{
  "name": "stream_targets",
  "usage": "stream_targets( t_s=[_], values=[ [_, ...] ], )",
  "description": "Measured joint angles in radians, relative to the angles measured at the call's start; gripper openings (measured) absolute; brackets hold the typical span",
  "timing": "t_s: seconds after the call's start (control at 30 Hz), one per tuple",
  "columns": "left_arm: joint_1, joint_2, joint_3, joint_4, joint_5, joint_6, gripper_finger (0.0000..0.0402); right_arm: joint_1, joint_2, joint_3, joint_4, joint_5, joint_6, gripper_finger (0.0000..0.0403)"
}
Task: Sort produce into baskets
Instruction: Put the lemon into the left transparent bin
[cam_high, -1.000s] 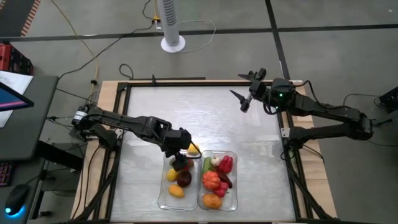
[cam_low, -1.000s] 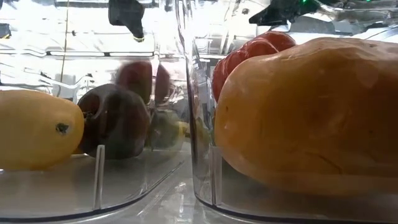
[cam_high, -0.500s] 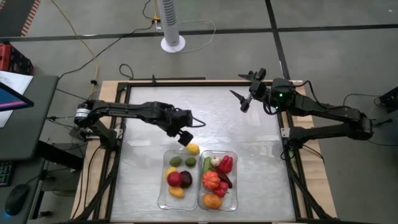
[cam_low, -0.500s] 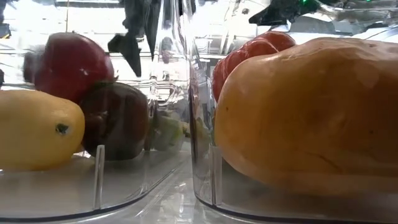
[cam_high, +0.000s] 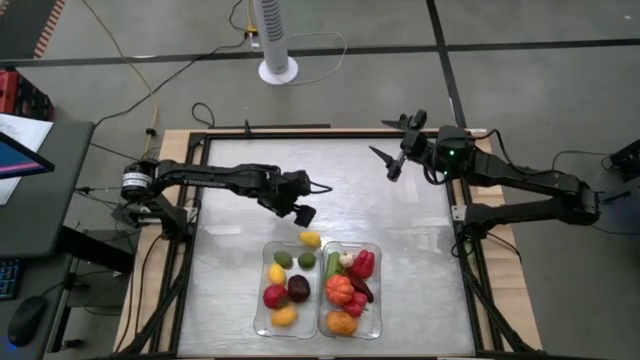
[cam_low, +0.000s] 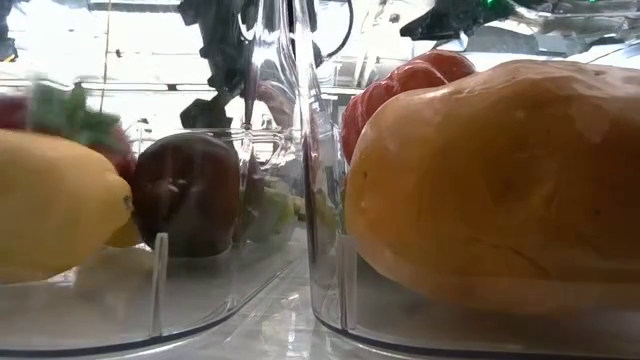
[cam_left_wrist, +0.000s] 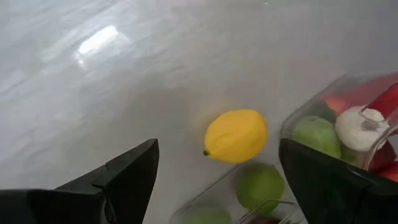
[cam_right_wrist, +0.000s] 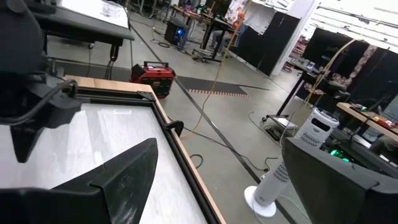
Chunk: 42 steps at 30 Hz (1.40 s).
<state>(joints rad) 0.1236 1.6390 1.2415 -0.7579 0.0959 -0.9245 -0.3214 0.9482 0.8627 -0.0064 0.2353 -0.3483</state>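
Observation:
My left gripper (cam_high: 302, 214) (cam_left_wrist: 217, 186) is open and empty, above the table just beyond the baskets' far edge. A yellow lemon (cam_high: 311, 239) (cam_left_wrist: 236, 135) lies on the table below it, beside the far rims of the two clear baskets. The left basket (cam_high: 258, 318) holds green, yellow, red (cam_high: 274, 296) and maroon (cam_high: 298, 288) produce. The right basket (cam_high: 380, 300) holds green, white, red and orange produce. My right gripper (cam_high: 392, 160) (cam_right_wrist: 217, 180) is open and empty near the table's far right corner.
The low view looks through the basket walls at a yellow fruit (cam_low: 55, 215), a maroon one (cam_low: 190, 195) and a large orange one (cam_low: 500, 190). A dark frame (cam_high: 300, 133) rims the table. A bare tabletop (cam_high: 330, 180) lies between the arms.
My left gripper has come down from above the left basket and gone toward the table's far edge, past the lemon. A red fruit has dropped among the left basket's produce and rolled toward its near end, and the yellow fruit there has shifted toward the near wall.

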Motion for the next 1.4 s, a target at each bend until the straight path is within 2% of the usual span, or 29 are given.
stream_targets(
  t_s=[0.3,0.53,0.7,1.0,1.2,1.4],
  values=[
    [0.000,0.034,-0.075,0.156,0.092,-0.013,0.0318,0.000,0.000,0.000,0.019,-0.020,0.000,0.0369],
    [-0.008,0.170,-0.017,0.162,0.218,0.144,0.0318,0.000,0.000,0.000,0.007,-0.028,0.006,0.0369],
    [-0.006,0.201,0.027,0.145,0.214,0.269,0.0318,0.000,0.000,0.000,0.003,-0.028,0.006,0.0369],
    [-0.019,0.227,0.027,0.136,0.185,0.434,0.0318,0.000,0.000,0.000,0.003,-0.028,0.006,0.0369],
    [-0.021,0.247,0.026,0.123,0.210,0.490,0.0318,0.000,0.000,0.000,0.003,-0.029,0.006,0.0369],
    [-0.021,0.246,0.026,0.125,0.158,0.497,0.0318,0.000,0.000,0.000,0.003,-0.029,0.006,0.0369]
  ],
)
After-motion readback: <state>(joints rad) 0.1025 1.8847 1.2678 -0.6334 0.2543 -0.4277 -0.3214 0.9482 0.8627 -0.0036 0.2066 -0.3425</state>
